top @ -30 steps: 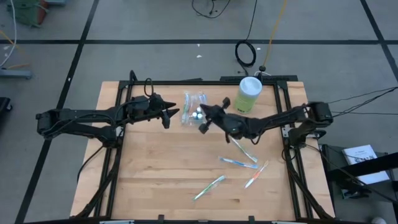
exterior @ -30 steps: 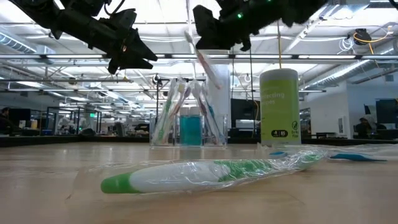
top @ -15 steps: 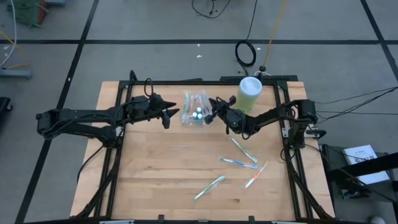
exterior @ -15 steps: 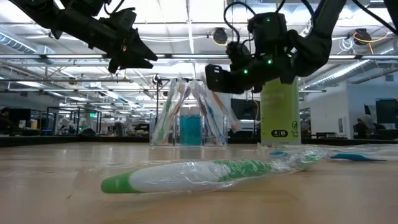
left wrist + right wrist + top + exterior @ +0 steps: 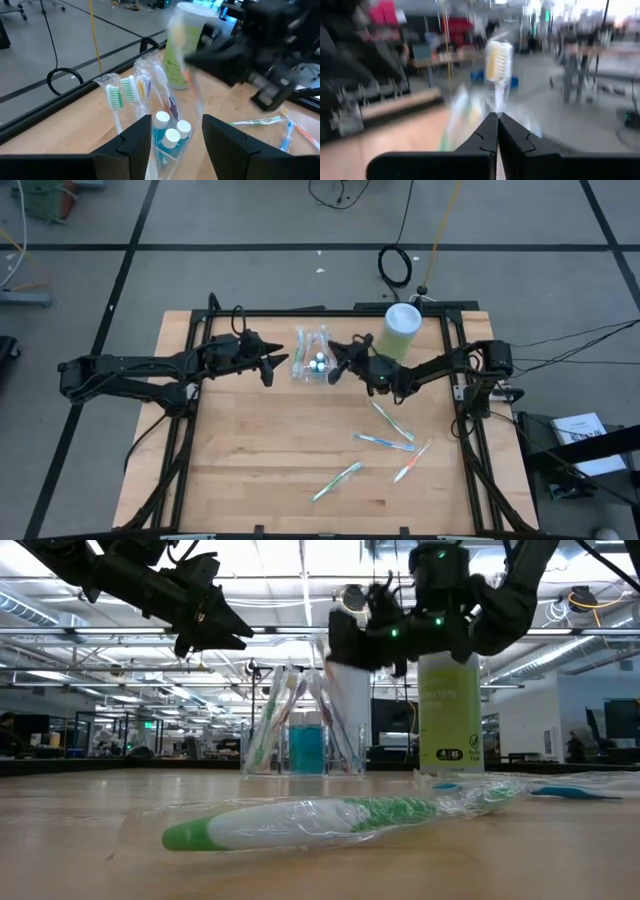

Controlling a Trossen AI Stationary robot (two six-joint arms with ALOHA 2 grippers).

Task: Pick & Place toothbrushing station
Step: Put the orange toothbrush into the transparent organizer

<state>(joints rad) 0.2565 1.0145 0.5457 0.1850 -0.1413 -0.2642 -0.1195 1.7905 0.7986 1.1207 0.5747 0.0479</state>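
Observation:
The clear plastic container (image 5: 312, 358) stands near the table's far edge and holds several wrapped pastel toothbrushes (image 5: 131, 92) and three teal-blue tubes (image 5: 169, 136). It also shows in the low view (image 5: 305, 730). My left gripper (image 5: 276, 366) is open and empty, level, just left of the container. My right gripper (image 5: 334, 362) is shut on a wrapped toothbrush (image 5: 498, 70) just right of and above the container. Several more wrapped toothbrushes (image 5: 384, 442) lie flat on the table, nearer and to the right. My right gripper pinches the wrapped toothbrush's handle (image 5: 496, 106) between its two fingers. The fingers come from the table's right and point level toward the container. The bristle head (image 5: 498, 59) sticks out beyond the fingertips. Motion blur hides whether the brush touches the container.
A tall green cylinder with a white top (image 5: 400, 330) stands right of the container, close behind my right arm. A green wrapped toothbrush (image 5: 340, 820) lies near the table's front edge. The black frame rail (image 5: 330, 312) runs along the far edge.
My right gripper has carried the toothbrush toward the table's far edge and up to the container's right side. It dropped lower in the low view, then rose a little. It has stayed shut. My left gripper has kept still.

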